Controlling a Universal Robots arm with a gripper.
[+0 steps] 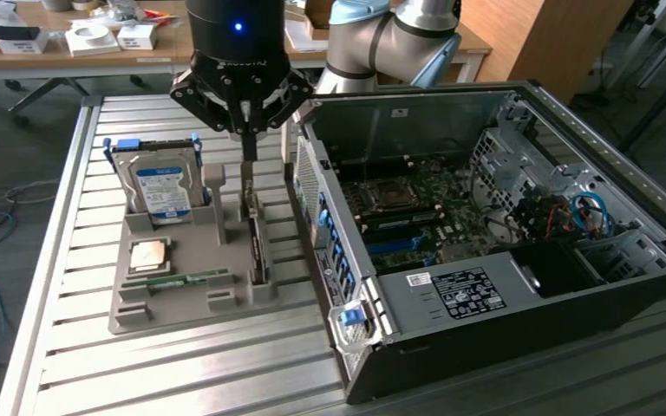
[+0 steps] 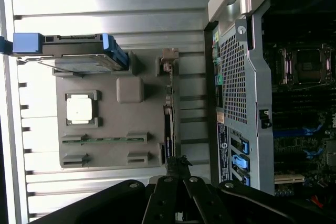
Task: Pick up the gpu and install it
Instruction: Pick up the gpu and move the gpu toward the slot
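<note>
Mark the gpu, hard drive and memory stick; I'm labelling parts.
gpu point(image 1: 259, 247), exterior view, middle of the upright card.
hard drive point(image 1: 159, 189), exterior view, its blue-white label.
memory stick point(image 2: 105, 139), wrist view, middle of its green edge.

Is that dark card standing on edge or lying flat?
On edge: the gpu stands upright, slotted into the grey holder beside the open computer case.

- Bright, even room light; beyond the fingers point(image 2: 161, 200), the slatted table point(image 2: 105, 3) glares almost white in the wrist view.
- Beside the fingers, the computer case point(image 1: 414, 117) holds deep shadow.
- The fingers are near-black silhouettes; a blue light point(image 1: 237, 26) glows above them.
</note>
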